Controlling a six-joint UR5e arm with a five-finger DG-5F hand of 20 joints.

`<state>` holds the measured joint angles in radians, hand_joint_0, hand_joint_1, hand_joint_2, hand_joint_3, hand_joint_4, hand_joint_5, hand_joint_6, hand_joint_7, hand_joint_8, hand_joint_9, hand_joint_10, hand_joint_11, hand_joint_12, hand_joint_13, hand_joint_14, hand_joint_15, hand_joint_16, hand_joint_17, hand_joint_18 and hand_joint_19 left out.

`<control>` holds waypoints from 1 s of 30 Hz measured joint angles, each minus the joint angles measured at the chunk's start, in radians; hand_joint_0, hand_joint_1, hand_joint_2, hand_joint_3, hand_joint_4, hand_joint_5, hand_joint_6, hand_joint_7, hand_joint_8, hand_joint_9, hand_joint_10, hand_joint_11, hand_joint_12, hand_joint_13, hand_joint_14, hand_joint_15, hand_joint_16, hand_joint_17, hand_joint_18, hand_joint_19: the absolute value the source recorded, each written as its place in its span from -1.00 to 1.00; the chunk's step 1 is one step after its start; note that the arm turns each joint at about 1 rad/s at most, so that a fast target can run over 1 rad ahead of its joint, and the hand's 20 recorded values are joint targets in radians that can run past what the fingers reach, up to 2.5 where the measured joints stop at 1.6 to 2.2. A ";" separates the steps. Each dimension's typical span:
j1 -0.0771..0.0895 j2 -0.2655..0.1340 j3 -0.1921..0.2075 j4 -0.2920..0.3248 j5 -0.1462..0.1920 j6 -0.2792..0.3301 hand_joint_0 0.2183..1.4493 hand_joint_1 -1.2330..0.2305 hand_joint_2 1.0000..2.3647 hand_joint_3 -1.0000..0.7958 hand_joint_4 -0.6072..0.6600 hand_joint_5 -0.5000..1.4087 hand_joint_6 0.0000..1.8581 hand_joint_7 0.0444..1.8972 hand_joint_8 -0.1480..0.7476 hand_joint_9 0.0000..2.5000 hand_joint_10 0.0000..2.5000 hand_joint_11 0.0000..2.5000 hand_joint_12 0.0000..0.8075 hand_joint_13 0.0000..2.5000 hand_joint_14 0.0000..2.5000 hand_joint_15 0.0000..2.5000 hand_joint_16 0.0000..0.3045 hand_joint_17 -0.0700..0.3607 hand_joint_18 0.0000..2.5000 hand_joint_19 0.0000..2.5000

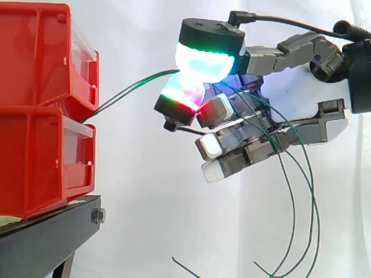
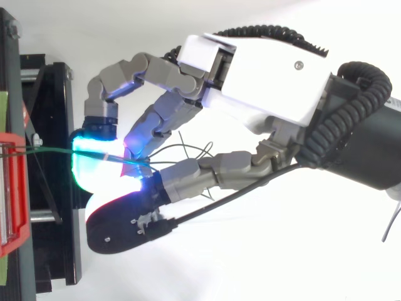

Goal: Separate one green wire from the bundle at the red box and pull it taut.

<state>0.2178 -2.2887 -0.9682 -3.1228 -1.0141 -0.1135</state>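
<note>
Side view: hand (image 1: 272,58) clenched on green wires (image 1: 133,86), slightly bowed, leading ahead of the fingertips to the red box (image 1: 35,58).

Top view: nearly straight beyond the pads (image 2: 94,169). Keep the pinch firm, draw straight back, spare the loose strands (image 1: 313,191) under the palm.

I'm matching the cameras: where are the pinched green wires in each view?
Side view: green wires climb rightward from the red bins to the robot hand, upper centre.
Top view: left, mid-height, running from the red bins to the robot hand.
Shared landmark: the red bins, left in both.
</note>
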 measured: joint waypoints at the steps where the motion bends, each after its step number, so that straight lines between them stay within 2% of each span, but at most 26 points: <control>1: 0.000 0.000 0.000 0.000 0.000 0.000 -0.26 -0.50 -1.00 -0.44 0.06 -0.65 -0.02 0.12 -0.10 -0.16 -0.98 -0.04 -0.08 -0.31 -0.98 -0.49 -0.71 -0.21 -0.41 -0.58; 2: 0.000 0.000 0.000 0.000 0.000 0.000 -0.27 -0.50 -1.00 -0.44 0.07 -0.64 -0.02 0.12 -0.09 -0.16 -0.98 -0.04 -0.08 -0.31 -0.98 -0.49 -0.70 -0.21 -0.41 -0.58; 4: 0.000 0.000 0.000 0.000 0.001 0.001 -0.44 -0.29 -1.00 -0.44 0.12 -0.63 -0.03 0.16 -0.06 -0.12 -0.98 -0.03 -0.07 -0.29 -0.98 -0.48 -0.70 -0.20 -0.40 -0.56; 5: 0.000 0.000 0.000 0.000 0.001 0.002 -0.45 -0.28 -1.00 -0.44 0.13 -0.63 -0.03 0.15 -0.07 -0.12 -0.98 -0.02 -0.06 -0.29 -0.98 -0.48 -0.70 -0.19 -0.40 -0.56; 6: 0.001 0.000 0.000 0.000 0.001 0.002 -0.54 -0.11 -1.00 -0.44 0.14 -0.63 -0.04 0.14 -0.02 -0.09 -0.99 -0.02 -0.01 -0.26 -0.98 -0.47 -0.68 -0.16 -0.38 -0.55; 9: 0.001 0.000 0.000 -0.001 0.001 0.003 -0.50 0.15 -1.00 -0.44 0.13 -0.62 -0.04 0.16 -0.04 -0.07 -0.98 -0.03 -0.01 -0.24 -0.98 -0.46 -0.67 -0.16 -0.36 -0.53; 11: 0.001 0.000 -0.001 -0.001 0.001 0.003 -0.42 0.22 -1.00 -0.44 0.12 -0.63 -0.05 0.17 -0.07 -0.08 -0.98 -0.02 -0.02 -0.24 -0.98 -0.46 -0.69 -0.18 -0.38 -0.52; 14: 0.001 0.000 -0.001 -0.001 0.001 0.004 -0.38 0.06 -0.98 -0.30 0.12 -0.64 -0.05 0.15 -0.08 -0.08 -0.98 -0.02 -0.03 -0.24 -0.98 -0.46 -0.69 -0.18 -0.38 -0.52; 16: 0.001 0.000 -0.001 -0.001 0.000 0.004 -0.39 0.03 -0.98 -0.27 0.13 -0.64 -0.05 0.15 -0.08 -0.08 -0.98 -0.02 -0.02 -0.24 -0.98 -0.46 -0.69 -0.18 -0.38 -0.52; 18: 0.001 0.000 -0.001 0.000 0.000 0.004 -0.40 -0.11 -0.98 -0.17 0.15 -0.65 -0.04 0.17 -0.05 -0.09 -0.98 -0.01 -0.02 -0.24 -0.98 -0.46 -0.68 -0.16 -0.37 -0.52; 19: 0.002 0.000 -0.001 0.000 0.000 0.004 -0.39 -0.26 -0.98 -0.06 0.16 -0.65 -0.03 0.15 -0.01 -0.10 -0.99 -0.01 0.03 -0.23 -0.98 -0.46 -0.65 -0.12 -0.34 -0.55; 26: 0.001 0.000 -0.001 0.000 0.000 0.005 -0.34 -0.37 -0.97 -0.02 0.03 -0.66 -0.01 0.13 -0.04 -0.13 -0.99 -0.02 0.00 -0.27 -0.98 -0.47 -0.67 -0.14 -0.37 -0.56; 30: 0.002 0.000 -0.001 0.000 0.000 0.005 -0.30 -0.48 -0.97 -0.03 -0.05 -0.67 0.00 0.19 -0.08 -0.17 -0.99 -0.03 -0.03 -0.31 -0.98 -0.48 -0.68 -0.17 -0.40 -0.58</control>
<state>0.2194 -2.2888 -0.9694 -3.1232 -1.0139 -0.1089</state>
